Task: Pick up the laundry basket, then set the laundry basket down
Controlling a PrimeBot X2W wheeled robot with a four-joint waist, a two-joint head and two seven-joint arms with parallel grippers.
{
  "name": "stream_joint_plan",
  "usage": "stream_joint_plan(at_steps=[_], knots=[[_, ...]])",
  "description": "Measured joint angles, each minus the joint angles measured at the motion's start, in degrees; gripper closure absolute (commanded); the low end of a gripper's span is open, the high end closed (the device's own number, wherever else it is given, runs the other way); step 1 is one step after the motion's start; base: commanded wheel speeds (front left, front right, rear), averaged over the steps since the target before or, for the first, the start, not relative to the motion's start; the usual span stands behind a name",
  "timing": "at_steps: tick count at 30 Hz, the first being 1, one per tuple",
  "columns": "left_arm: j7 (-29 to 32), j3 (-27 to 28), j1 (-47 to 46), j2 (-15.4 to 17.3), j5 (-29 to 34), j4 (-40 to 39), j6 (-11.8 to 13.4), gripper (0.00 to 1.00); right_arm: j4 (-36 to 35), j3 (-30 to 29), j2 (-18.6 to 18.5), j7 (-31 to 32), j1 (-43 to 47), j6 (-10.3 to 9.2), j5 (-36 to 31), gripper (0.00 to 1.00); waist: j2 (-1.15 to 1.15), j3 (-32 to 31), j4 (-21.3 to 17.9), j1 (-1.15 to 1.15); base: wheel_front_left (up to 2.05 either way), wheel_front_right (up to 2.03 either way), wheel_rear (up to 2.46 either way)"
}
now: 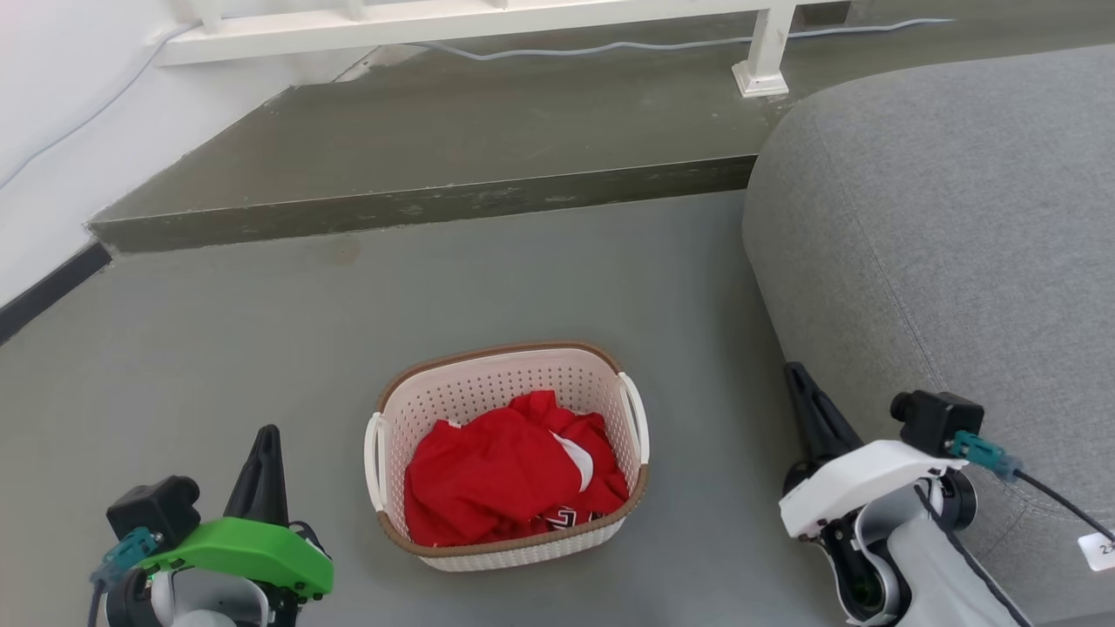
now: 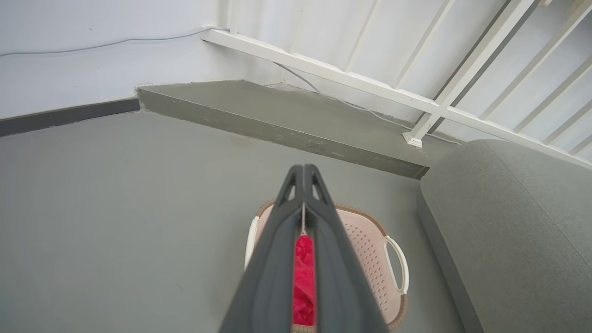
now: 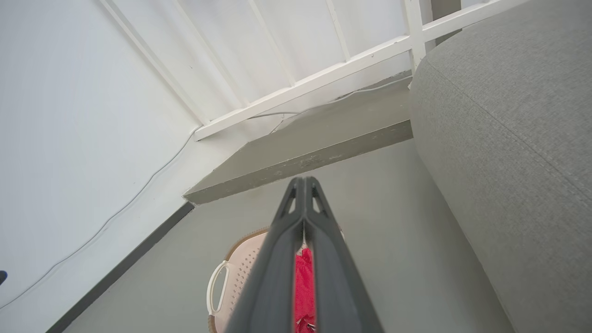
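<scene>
Both pincers sit low at the near edge of the head view. The left pincer, under its green housing, and the right pincer, under its white one, point up and away. In each wrist view the two dark fingers meet at their tips, with only a narrow slit between them nearer the base, so the left pincer and the right pincer are drawn narrow and hold nothing.

Between them, apart from both, the laundry basket stands upright on the grey floor. Red clothing is heaped inside, and a white handle on the robot's left and another handle on its right both stand free. A grey sofa rises near its right side without touching it.

Farther off, a raised step crosses the floor, with a white railing and a thin cable beyond it.

As I judge it, this layout fits two stages. The basket may be waiting on the floor for the lift, or it may already be set down again with the arms drawn clear. The pictures do not settle which, so no next move can be named from them. They do show that neither pincer has any hold on the basket.
</scene>
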Motion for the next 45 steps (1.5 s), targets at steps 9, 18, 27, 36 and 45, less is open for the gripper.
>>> stream_joint_plan(at_steps=[9, 18, 27, 36, 45], knots=[[2.1, 1.1, 0.0, -0.2, -6.1, 0.0, -0.5, 1.00, -0.7, -2.6, 0.4, 2.0, 0.2, 0.60, 6.0, 1.00, 0.00, -0.3, 0.1, 0.00, 0.00, 0.00, 0.00], [4.3, 2.4, 0.0, -0.2, -13.0, 0.0, -0.9, 1.00, -1.2, -5.5, 0.5, 4.0, 0.6, 1.41, 12.9, 1.00, 0.00, -0.7, 0.3, 0.00, 0.00, 0.00, 0.00], [6.2, 3.7, -0.1, -0.4, -19.2, -0.2, -1.1, 1.00, -1.7, -8.0, 0.5, 5.8, 0.8, 2.01, 19.0, 1.00, 0.00, -1.0, 0.4, 0.00, 0.00, 0.00, 0.00], [7.9, 4.6, -0.1, -0.5, -25.1, -0.5, -1.5, 1.00, -2.2, -10.5, 0.5, 7.5, 0.8, 2.74, 25.2, 1.00, 0.00, -1.4, 0.5, 0.00, 0.00, 0.00, 0.00], [9.6, 5.8, -0.1, -0.6, -31.4, -0.7, -2.0, 1.00, -2.6, -13.0, 0.6, 9.4, 0.9, 3.46, 31.4, 1.00, 0.00, -1.7, 0.7, 0.00, 0.00, 0.00, 0.00]])
